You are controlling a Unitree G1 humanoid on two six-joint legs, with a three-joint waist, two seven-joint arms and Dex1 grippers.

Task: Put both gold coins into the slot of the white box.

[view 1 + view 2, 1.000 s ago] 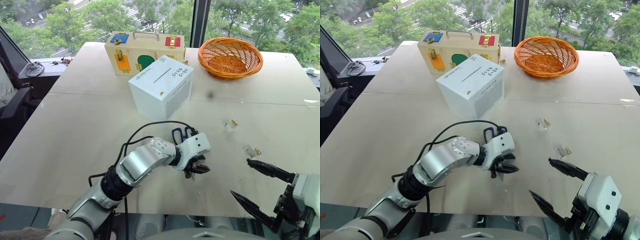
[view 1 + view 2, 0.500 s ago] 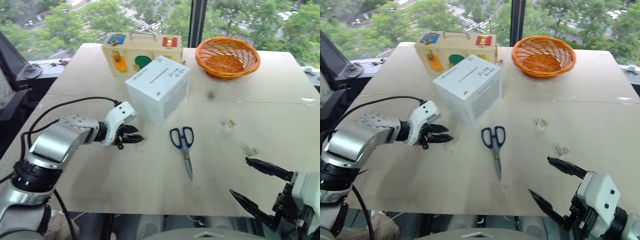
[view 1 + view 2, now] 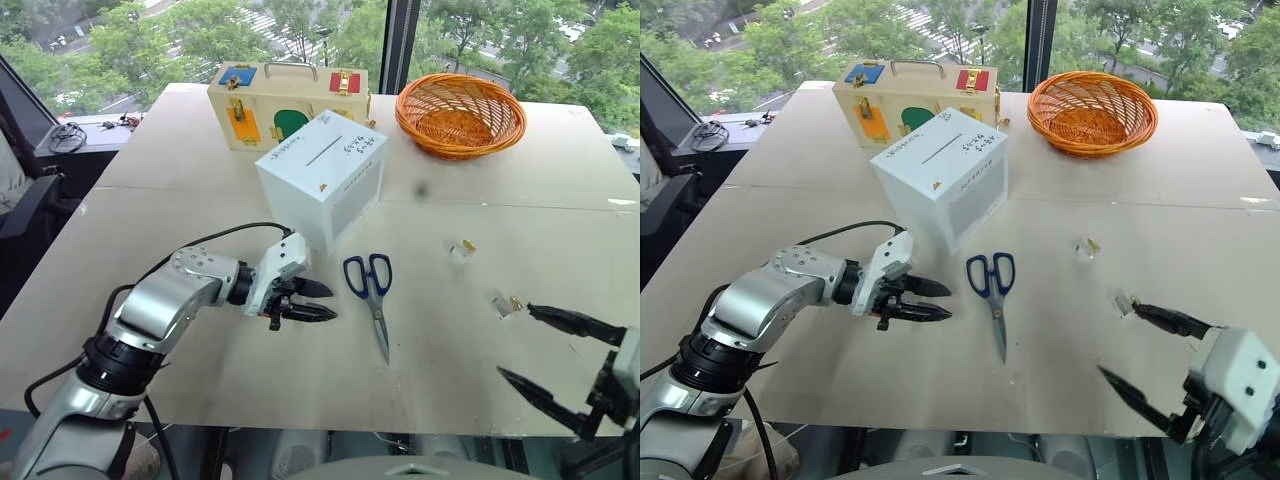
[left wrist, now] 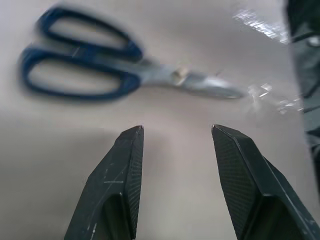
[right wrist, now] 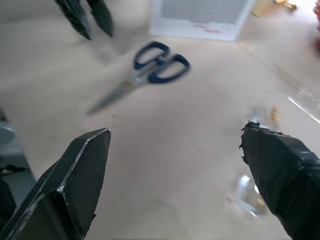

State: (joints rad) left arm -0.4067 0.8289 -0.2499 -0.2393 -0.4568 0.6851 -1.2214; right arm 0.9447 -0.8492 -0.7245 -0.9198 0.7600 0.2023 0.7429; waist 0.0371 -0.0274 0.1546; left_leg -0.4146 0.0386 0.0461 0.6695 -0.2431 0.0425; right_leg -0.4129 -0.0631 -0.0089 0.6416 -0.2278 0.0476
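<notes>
Two coins lie on the bench: one [image 3: 468, 245] right of the scissors [image 3: 372, 290], the other [image 3: 515, 303] nearer my right gripper [image 3: 550, 352], each beside a small clear block. One white box [image 3: 322, 177] stands mid-bench, a dark slit on top, black handwriting and a grey lined side. One pale wooden case [image 3: 287, 103] sits behind it and one orange basket [image 3: 460, 113] further right. My right gripper is spread wide and empty, one fingertip just beside the nearer coin. My left gripper [image 3: 318, 301] is partly spread, empty, pointing at the scissors.
</notes>
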